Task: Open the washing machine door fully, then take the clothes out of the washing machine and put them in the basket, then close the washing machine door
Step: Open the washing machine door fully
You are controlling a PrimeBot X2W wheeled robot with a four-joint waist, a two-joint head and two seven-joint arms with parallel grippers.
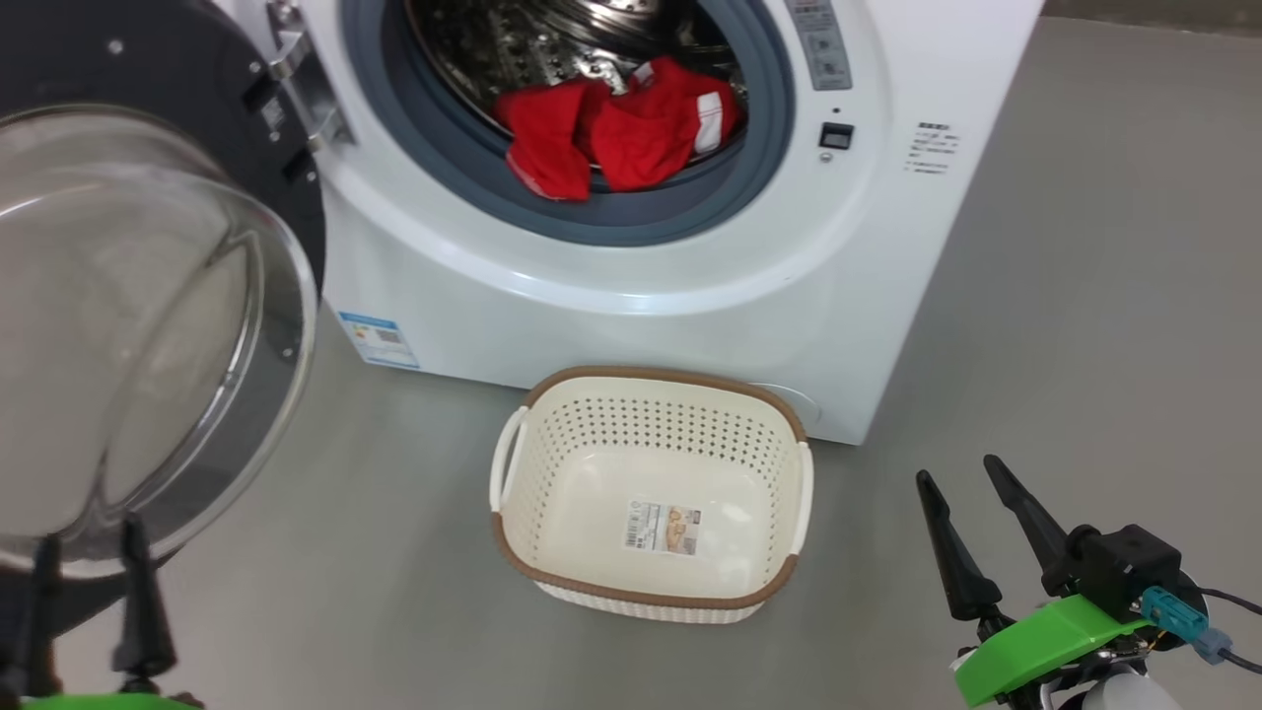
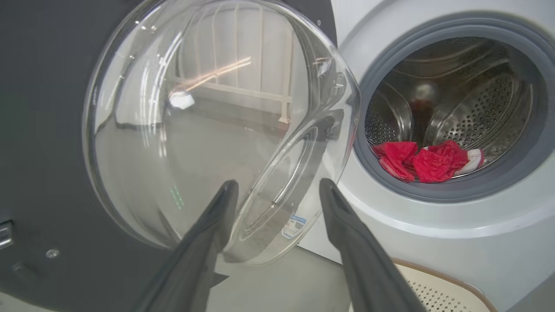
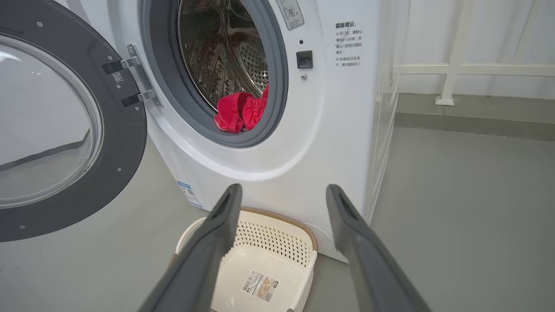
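Head view: the washing machine door (image 1: 148,325) stands swung wide at the left, its clear glass bowl bulging toward the camera. To its right the washing machine (image 1: 690,296) shows its open mouth, where the clothes (image 1: 621,133), red with white trim, lie at the front of the steel drum (image 1: 552,39), one fold draped over the grey gasket (image 1: 631,222). On the floor (image 1: 1085,345) just in front of the machine sits the basket (image 1: 651,378), holding nothing but a sticker (image 1: 663,528) on its base. The left gripper (image 1: 89,537) points up at the near left before the door's lower rim, fingers parted and empty; whether they touch the rim cannot be told. The right gripper (image 1: 956,471) hangs at the near right, well apart from the basket, fingers spread on nothing.

Left wrist view: the left gripper (image 2: 277,184) is released, and the edge of the door's (image 2: 195,130) glass bowl shows between its fingers. Beyond, to the right, the clothes (image 2: 427,162) lie low in the drum; a corner of the basket (image 2: 438,281) shows below.

Right wrist view: the right gripper (image 3: 284,188) gapes wide to the right of the basket (image 3: 277,242). The door (image 3: 125,143) hangs on its hinge at the left, and the clothes (image 3: 240,112) lie on the gasket's lower lip.
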